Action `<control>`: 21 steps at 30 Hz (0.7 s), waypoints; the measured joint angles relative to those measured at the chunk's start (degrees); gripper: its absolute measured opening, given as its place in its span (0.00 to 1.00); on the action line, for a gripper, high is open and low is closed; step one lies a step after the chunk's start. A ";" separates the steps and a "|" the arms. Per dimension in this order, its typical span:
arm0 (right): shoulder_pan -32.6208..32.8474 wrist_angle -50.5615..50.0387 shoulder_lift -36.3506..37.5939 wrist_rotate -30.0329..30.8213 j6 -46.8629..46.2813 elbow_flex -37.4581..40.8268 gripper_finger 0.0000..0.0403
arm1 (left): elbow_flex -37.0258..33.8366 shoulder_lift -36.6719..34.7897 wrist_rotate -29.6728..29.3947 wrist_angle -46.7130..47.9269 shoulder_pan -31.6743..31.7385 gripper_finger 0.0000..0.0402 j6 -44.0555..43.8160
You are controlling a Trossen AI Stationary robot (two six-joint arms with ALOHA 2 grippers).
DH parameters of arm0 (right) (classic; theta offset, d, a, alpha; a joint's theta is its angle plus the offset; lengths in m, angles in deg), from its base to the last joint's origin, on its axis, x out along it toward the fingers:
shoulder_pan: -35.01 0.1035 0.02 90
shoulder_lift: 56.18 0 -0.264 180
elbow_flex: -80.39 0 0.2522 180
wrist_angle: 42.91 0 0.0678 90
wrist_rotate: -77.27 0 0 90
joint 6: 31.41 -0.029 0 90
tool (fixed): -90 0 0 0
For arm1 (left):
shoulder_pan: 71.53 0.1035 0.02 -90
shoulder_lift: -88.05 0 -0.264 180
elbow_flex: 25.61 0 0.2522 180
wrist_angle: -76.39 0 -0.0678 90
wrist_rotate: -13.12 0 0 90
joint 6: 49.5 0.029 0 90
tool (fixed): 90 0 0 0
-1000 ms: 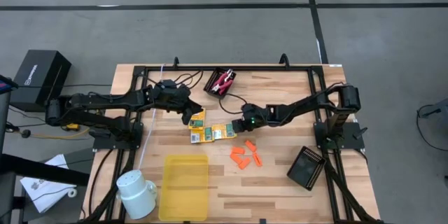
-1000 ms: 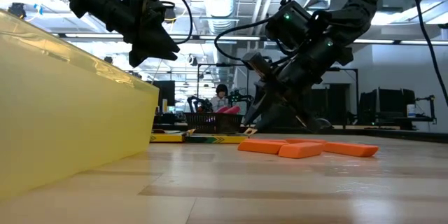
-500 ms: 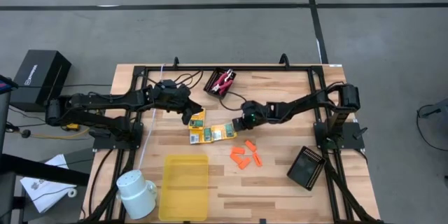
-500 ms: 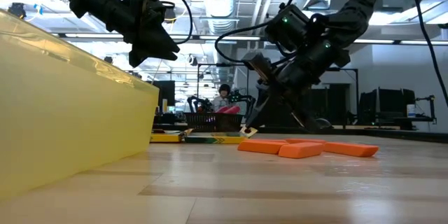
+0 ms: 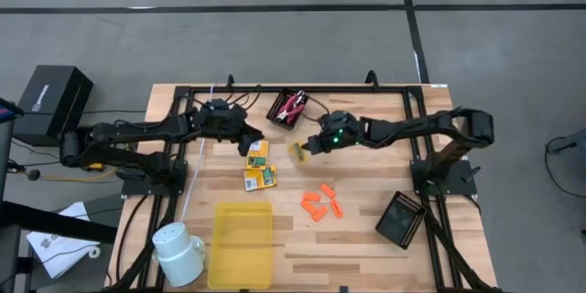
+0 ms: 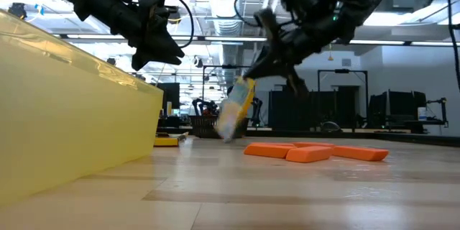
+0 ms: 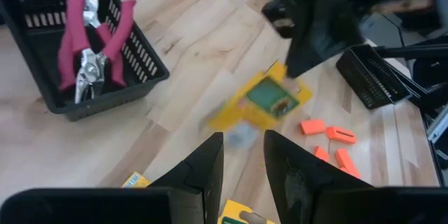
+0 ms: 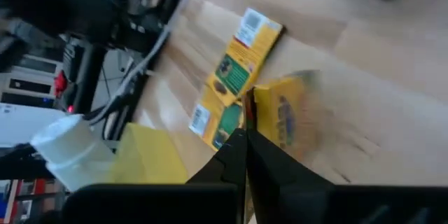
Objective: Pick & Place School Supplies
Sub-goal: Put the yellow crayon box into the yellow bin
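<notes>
Lifted off the table (image 5: 366,238) since a second earlier, one yellow-and-green packet (image 5: 299,151) hung, seemingly pinched, beneath the right gripper (image 5: 311,146), nearer than the left gripper (image 5: 245,143), fingers parted.

Open wood is lying at six o'clock of the orange pieces (image 5: 320,205); yellow bin (image 5: 243,244) is blocking seven o'clock.

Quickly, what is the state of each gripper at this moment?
Left gripper: open, holding nothing, above the packets on the table.
Right gripper: shut on a yellow packet, lifted off the table.
</notes>
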 joint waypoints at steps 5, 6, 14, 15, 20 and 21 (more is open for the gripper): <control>0.41 0.21 4.92 -0.04 0.02 -0.02 0.00 | 0.00 0.02 0.00 -0.27 0.88 0.25 0.09; 0.70 0.51 5.53 -0.04 -0.12 -0.06 0.00 | 0.00 0.00 0.02 -0.38 1.20 0.25 0.11; 4.98 2.71 7.71 -0.06 -2.55 -1.97 0.00 | 0.00 0.02 0.07 -0.95 5.71 0.25 0.86; 5.73 2.84 7.35 -0.06 -2.55 -2.92 0.00 | 0.00 0.02 0.07 -1.05 6.46 0.25 1.16; 9.34 2.82 3.70 -0.07 -2.46 -8.13 0.00 | 0.00 0.02 -0.01 -1.53 10.07 0.25 1.38; 10.04 2.76 2.63 -0.24 -2.27 -9.39 0.00 | 0.00 0.02 0.19 -1.77 10.60 0.25 1.40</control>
